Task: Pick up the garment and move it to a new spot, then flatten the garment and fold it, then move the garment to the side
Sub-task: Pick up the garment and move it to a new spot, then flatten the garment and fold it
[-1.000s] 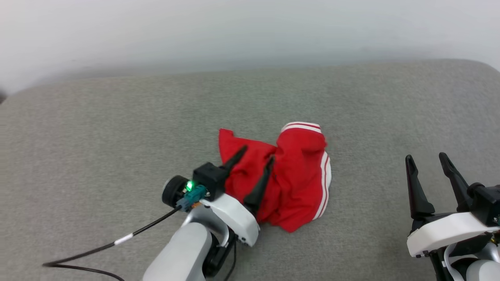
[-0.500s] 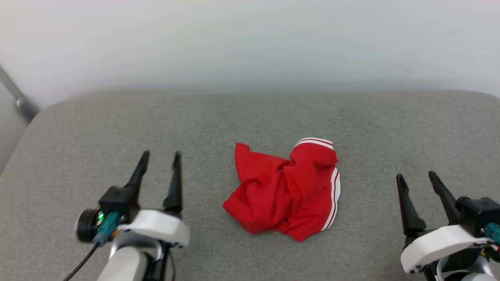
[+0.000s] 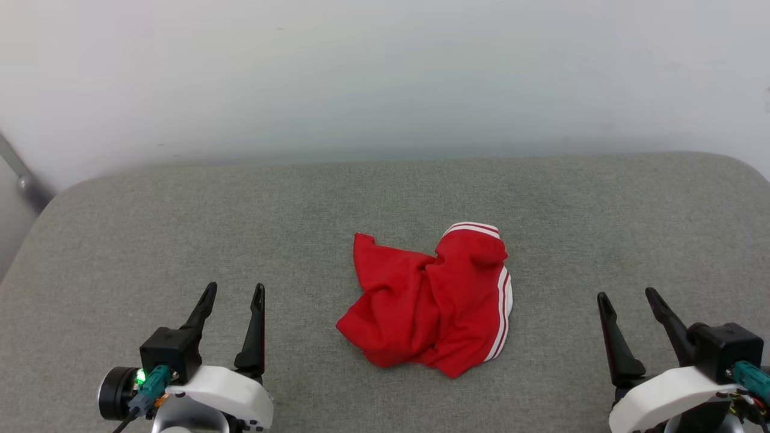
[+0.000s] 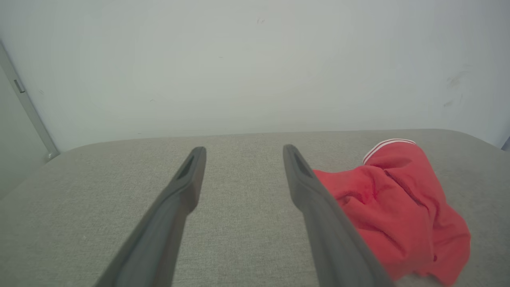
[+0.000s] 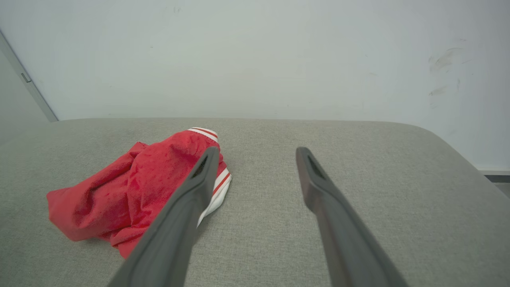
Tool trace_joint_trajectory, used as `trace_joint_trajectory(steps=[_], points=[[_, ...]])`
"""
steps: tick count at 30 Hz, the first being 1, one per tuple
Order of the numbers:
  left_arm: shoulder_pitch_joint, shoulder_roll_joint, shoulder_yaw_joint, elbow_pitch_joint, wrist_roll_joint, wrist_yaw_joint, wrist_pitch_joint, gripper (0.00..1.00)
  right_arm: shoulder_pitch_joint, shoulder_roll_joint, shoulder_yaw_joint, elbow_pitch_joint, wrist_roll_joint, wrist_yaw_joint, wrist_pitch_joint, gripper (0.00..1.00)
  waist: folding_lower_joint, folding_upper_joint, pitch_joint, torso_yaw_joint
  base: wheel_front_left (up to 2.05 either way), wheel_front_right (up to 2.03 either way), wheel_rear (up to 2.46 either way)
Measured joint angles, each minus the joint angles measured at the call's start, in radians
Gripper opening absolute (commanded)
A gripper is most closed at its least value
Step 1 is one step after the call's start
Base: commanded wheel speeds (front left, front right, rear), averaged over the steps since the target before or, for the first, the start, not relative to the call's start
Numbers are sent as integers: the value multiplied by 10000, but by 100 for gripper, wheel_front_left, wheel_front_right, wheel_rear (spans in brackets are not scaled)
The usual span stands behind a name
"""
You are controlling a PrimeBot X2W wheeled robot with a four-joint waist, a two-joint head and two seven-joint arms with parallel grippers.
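Note:
The garment [image 3: 430,304] lies crumpled in a red heap with white striped trim, in the middle of the grey cushioned surface [image 3: 180,228]. No lettering shows on it. My left gripper [image 3: 234,291] stands open at the lower left, well apart from the cloth, nothing between its fingers. My right gripper [image 3: 628,297] stands open at the lower right, also clear of it. In the left wrist view the garment [image 4: 398,207] lies right of my left gripper [image 4: 244,149]. In the right wrist view the garment [image 5: 135,189] lies left of my right gripper [image 5: 257,150].
A pale wall [image 3: 385,78] runs behind the surface's far edge. A grey metal bar [image 3: 21,177] leans at the far left. The cushioned surface rounds off at its back corners, with bare fabric on both sides of the heap.
My left gripper has let go of the garment and drawn back to the lower left, open. The garment stays heaped mid-surface. The head camera has tilted up, showing more wall.

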Motion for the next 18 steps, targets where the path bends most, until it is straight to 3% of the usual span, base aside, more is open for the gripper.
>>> trace_joint_trajectory(steps=[10, 18], points=[[88, 12, 15, -27, -163, 17, 8, 100, 14, 0, -17, -73, 77, 0, 59, 100, 0, 0, -9, -56, 0, 0, 0], [79, -29, 59, -71, -272, 38, -102, 100, -116, -2, -915, -94, 351, 0, 562, 100, 0, 0, 90, 35, 0, 0, 0]])
